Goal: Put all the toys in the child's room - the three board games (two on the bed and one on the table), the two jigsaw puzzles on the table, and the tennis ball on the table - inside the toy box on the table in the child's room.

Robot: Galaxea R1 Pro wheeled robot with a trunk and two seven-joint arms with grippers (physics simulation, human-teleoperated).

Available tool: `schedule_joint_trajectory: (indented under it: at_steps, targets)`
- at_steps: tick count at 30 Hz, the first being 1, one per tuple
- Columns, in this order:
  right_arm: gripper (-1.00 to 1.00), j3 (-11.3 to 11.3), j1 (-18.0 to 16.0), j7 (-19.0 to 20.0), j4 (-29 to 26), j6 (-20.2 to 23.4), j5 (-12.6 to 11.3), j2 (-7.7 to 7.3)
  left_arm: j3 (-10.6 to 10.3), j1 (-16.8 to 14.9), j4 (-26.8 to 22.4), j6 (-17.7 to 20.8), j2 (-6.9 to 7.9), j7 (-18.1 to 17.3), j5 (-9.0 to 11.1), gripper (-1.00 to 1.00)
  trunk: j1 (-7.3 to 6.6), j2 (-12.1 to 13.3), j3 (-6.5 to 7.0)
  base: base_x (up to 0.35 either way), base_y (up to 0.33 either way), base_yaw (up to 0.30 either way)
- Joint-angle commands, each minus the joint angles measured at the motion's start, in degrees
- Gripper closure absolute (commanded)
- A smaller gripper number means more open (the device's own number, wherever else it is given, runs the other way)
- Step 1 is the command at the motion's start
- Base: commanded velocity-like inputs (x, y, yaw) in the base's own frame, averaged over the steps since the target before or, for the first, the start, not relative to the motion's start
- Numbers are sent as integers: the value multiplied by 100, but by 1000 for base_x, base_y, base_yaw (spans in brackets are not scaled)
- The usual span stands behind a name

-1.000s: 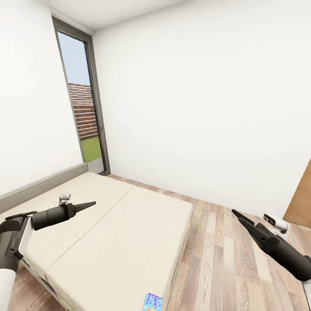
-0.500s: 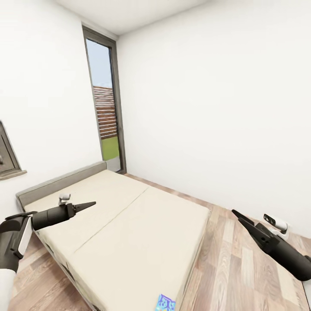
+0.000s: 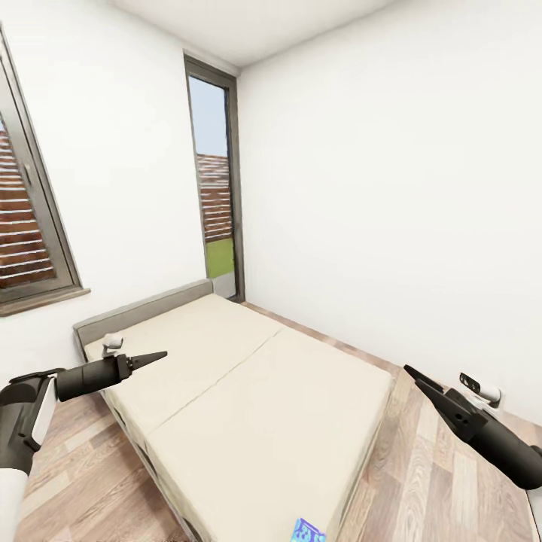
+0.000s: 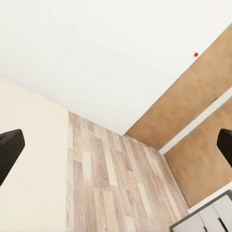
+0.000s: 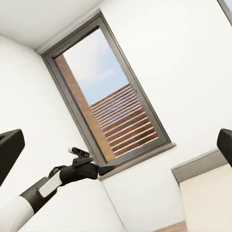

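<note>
My left gripper (image 3: 154, 356) and right gripper (image 3: 414, 376) both hang spread wide and empty, over the bed (image 3: 256, 391) and the floor (image 3: 436, 482). One board game (image 3: 309, 531) lies on the bed's near corner, below and between them, untouched.

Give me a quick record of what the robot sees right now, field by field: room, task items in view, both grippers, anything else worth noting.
room: bedroom with white walls and a wood-plank floor
bed: beige mattress, grey frame edge at its far end
task item in view: one board game, blue with colourful print, at the bed's near corner, cut off by the head view's lower edge
left gripper: empty, raised over the bed's left side; wrist view shows fingers apart
right gripper: empty, over the floor beside the bed; fingers apart in its wrist view
windows: tall narrow window in the far corner, second window on the left wall
</note>
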Motion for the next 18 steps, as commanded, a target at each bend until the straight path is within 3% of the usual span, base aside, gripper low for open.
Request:
schedule_joint_trajectory:
  at_steps: [1, 9, 18]
  targets:
    - [-100, -3, -1, 9, 1, 51, -18, -1, 1, -3, 2, 58, 0, -14, 9, -100, 2, -4, -2, 0, -79, 100]
    - [-100, -2, -1, 9, 1, 51, -22, -1, 1, -3, 2, 62, 0, -14, 9, -100, 2, -4, 0, 0, -208, 26]
    - [-100, 1, -1, 9, 1, 51, -22, -1, 1, -3, 2, 58, 0, -11, 9, -100, 2, -4, 0, 1, -52, 2]
